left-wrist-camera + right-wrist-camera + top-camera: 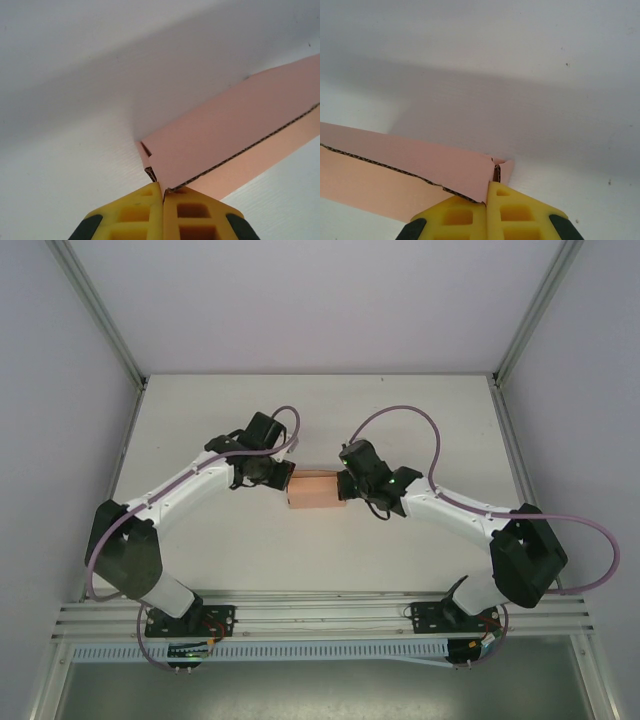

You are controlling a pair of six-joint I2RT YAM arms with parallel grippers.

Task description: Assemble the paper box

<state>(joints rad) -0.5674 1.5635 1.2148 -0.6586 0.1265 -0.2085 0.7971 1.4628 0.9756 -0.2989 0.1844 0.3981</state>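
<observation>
Two pincers, status?
> My left pincer (163, 192) is pinched tight on one end of the box (315, 488), cardboard edge right at my fingertips. My right pincer (487, 192) is clamped on the opposite end.

Box location?
> Straight between both pincers, over the table (300, 410).

paper box (235, 130) is matt corrugated cardboard (table (60, 175) matt too).

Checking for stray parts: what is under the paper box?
White table shows beside the paper box; the patch directly beneath it is covered, so nothing there can be confirmed.
</observation>
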